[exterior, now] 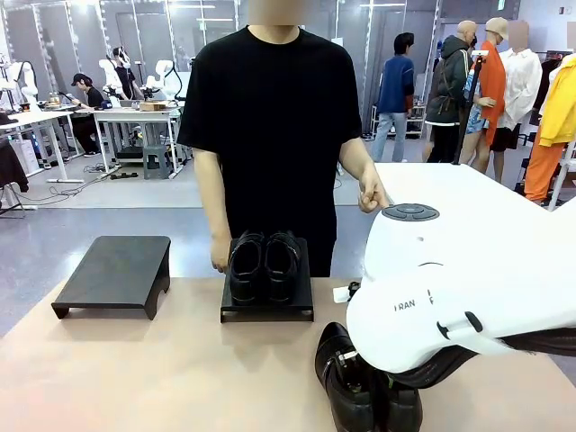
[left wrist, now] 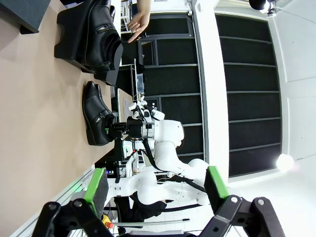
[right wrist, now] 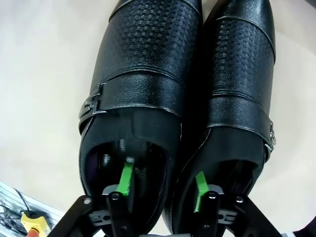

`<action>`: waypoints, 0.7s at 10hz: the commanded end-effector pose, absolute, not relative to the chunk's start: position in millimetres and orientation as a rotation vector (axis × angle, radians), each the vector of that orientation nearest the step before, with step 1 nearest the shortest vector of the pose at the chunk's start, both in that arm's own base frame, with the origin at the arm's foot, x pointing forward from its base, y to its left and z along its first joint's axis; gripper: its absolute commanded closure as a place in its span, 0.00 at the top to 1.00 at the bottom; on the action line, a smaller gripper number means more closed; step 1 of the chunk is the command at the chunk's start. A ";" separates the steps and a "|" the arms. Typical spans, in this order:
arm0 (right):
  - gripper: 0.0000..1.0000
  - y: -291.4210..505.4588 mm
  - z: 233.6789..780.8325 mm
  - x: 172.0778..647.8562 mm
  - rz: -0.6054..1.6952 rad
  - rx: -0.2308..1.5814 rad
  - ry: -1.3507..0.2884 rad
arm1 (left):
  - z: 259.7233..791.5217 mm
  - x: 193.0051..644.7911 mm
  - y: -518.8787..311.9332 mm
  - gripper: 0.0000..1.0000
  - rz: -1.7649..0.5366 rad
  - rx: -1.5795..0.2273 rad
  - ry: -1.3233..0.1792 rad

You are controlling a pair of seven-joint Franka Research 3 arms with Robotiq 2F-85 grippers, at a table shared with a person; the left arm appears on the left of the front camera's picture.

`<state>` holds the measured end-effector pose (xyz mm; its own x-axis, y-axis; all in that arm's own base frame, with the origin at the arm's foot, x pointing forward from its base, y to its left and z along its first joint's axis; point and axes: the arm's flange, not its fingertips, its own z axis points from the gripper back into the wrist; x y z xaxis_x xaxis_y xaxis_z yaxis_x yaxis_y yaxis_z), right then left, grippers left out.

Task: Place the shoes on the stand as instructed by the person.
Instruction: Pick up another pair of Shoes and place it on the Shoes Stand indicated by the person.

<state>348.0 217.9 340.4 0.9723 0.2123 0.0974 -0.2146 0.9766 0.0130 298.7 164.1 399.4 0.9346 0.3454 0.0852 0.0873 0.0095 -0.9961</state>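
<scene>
Right gripper [right wrist: 164, 174] is down over the near pair of shoes [exterior: 364, 396], at your edge of the table [exterior: 135, 369]. In the right wrist view one finger sits inside each shoe's opening, with both inner collar walls between the green pads [right wrist: 126, 177]. You cannot tell whether the pads press that leather or merely straddle it. The soles look flat on the table, so judge the pair not yet lifted.

Left gripper [left wrist: 155, 195]: fingers wide apart, holding nothing, raised above the table.

The second pair [exterior: 264, 263] sits on the centre stand [exterior: 267, 311]. The empty stand [exterior: 112, 268] is to its left, well apart from the near pair. The person [exterior: 270, 117] stands behind both stands. The lowered hand [exterior: 220, 254] hangs just beside the centre stand. The raised hand [exterior: 371, 196] has a finger out, but which stand it means is unreadable.

Risks:
- The hold is on two soft walls only. If one folds or slides out, that shoe drops, most likely at lift-off or on a quick swing.
- The shoes will probably hang toe-down, so a low carry leftward could clip the centre stand or knock its pair.
- The lowered hand is near that route.
- The target is unconfirmed, and guessing could put the pair on the wrong stand.
- The right arm blocks the grasp in the front view, so watch the wrist view.
</scene>
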 end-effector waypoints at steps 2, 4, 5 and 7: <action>0.00 199.6 320.7 311.4 0.170 0.000 -0.127 | 400.1 293.7 162.5 1.00 0.191 -1.563 -0.346; 0.00 197.4 319.0 318.1 0.166 -0.002 -0.130 | 400.1 293.7 162.5 1.00 0.191 -1.563 -0.346; 0.00 197.1 318.3 318.2 0.165 -0.004 -0.130 | 400.1 293.7 162.5 1.00 0.191 -1.563 -0.346; 0.00 194.9 319.9 318.4 0.162 -0.005 -0.126 | 400.1 293.7 162.5 1.00 0.191 -1.563 -0.346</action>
<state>350.1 214.9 339.7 0.9762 0.1939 0.0969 -0.1958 0.9806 0.0101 298.7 164.1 399.4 0.9346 0.3453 0.0852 0.0873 0.0094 -0.9961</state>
